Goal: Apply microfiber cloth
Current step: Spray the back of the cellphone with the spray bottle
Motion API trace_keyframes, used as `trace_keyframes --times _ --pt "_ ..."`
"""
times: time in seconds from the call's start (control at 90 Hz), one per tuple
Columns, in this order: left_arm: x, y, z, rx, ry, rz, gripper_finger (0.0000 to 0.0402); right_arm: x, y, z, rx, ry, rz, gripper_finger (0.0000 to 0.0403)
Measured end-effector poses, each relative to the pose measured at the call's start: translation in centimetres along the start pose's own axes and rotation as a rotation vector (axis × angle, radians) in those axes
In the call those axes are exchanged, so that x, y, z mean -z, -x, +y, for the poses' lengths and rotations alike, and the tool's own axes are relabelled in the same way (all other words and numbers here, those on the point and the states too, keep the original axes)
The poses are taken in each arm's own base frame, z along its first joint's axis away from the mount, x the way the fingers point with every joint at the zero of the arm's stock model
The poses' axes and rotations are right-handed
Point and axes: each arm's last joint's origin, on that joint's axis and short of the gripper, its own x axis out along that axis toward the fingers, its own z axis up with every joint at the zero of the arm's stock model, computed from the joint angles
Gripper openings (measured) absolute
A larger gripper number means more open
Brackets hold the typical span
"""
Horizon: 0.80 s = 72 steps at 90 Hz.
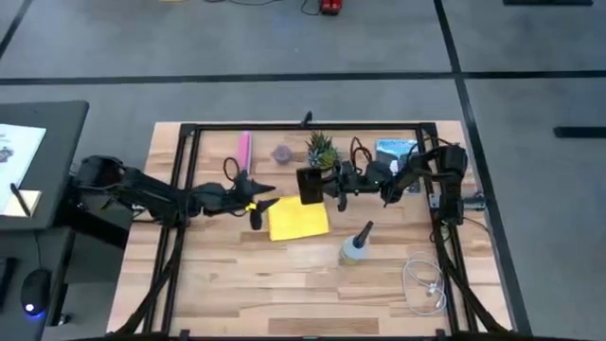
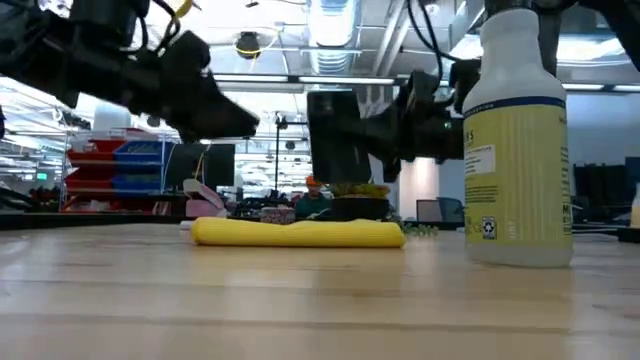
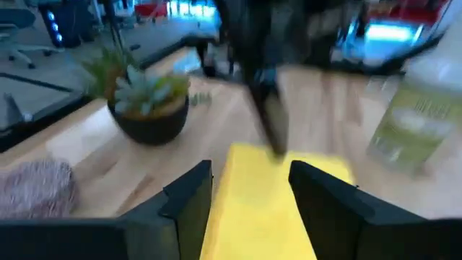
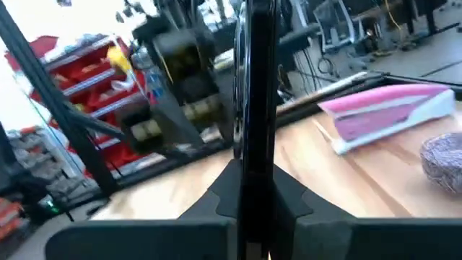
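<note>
The yellow microfiber cloth (image 1: 298, 220) lies flat on the wooden table near its middle; the low view shows it as a low yellow band (image 2: 300, 233). My left gripper (image 1: 263, 204) hovers open just left of the cloth and above it. In the left wrist view the cloth (image 3: 263, 217) shows between and beyond my left gripper (image 3: 249, 180)'s spread fingers. My right gripper (image 1: 331, 185) is shut on a black phone (image 1: 310, 185), held in the air just beyond the cloth's far edge. My right gripper pinches the phone between its two fingers, one on each flat face (image 4: 256, 170), near the phone's right-hand edge. The fingers (image 4: 292, 198) come level from the table's right. The phone (image 2: 335, 140) stands on edge, lifted clear of table and cloth.
A spray bottle (image 1: 358, 246) stands right of the cloth, nearer the front. A pink bar (image 1: 244, 147), a fuzzy grey lump (image 1: 281, 153), a potted plant (image 1: 322, 150) and a blue pack (image 1: 393, 150) line the far side. A white cable (image 1: 426, 284) lies at the front right.
</note>
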Motion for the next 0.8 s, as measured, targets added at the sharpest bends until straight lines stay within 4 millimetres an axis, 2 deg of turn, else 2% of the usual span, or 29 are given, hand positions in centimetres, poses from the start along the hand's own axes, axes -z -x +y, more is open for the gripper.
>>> trace_keyframes --times 0.111,0.222,0.322,0.378,0.5,0.667,0.8 --pt "0.6 -1.5 0.2 0.017 0.056 0.045 0.0177 0.6 -0.6 -0.1 -0.002 -0.015 0.022 0.0013" --pt "1.3 -2.9 0.4 0.115 0.079 0.062 0.0193 0.4 -1.4 0.0 -0.023 -0.007 -0.005 0.0013" --pt "1.3 -3.4 0.9 0.229 0.066 -0.068 0.0216 0.6 -1.7 -0.1 -0.017 -0.012 0.007 0.0013" --pt "1.3 -3.3 1.5 0.225 0.088 -0.148 0.0228 0.7 -1.7 -0.1 -0.017 -0.014 0.013 0.0013" --pt "2.0 -3.9 2.6 0.184 0.158 -0.197 0.0249 0.5 -1.8 0.1 -0.029 -0.013 -0.001 0.0014" --pt "2.8 -6.7 1.6 0.204 0.192 -0.153 0.0257 0.7 -1.9 0.3 -0.032 -0.016 0.006 0.0014" --pt "3.4 -8.1 0.5 0.229 0.191 -0.131 0.0258 0.7 -1.8 0.3 -0.029 -0.018 0.011 0.0014"
